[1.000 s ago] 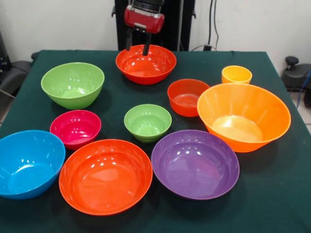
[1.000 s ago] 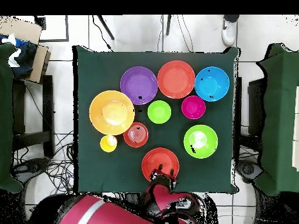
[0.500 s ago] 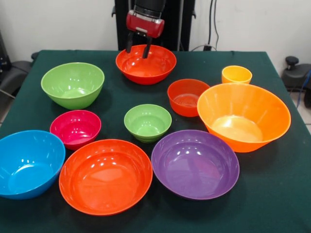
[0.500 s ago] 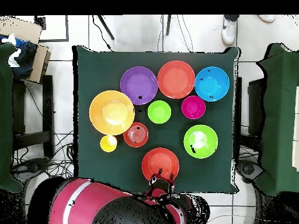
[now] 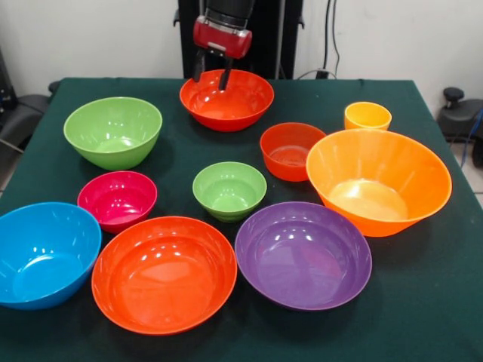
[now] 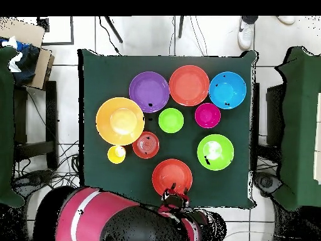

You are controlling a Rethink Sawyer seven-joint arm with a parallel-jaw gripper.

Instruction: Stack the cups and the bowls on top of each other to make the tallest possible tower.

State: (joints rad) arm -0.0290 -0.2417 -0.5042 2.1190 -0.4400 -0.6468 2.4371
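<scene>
At the table's far edge in the front view, the gripper [image 5: 210, 78] hangs with its two fingers spread apart and empty, straddling the rear rim of the red-orange bowl [image 5: 226, 100]. Over the last second it has dropped from above that rim to bracket it, which suggests the grasp that would start a tower is near. Nothing is stacked yet: the yellow cup [image 5: 367, 116] and large orange bowl [image 5: 377, 179] sit separately. From overhead, the gripper's tips are visible, and the bowls' [image 6: 170, 120] spacing reads clearly.
</scene>
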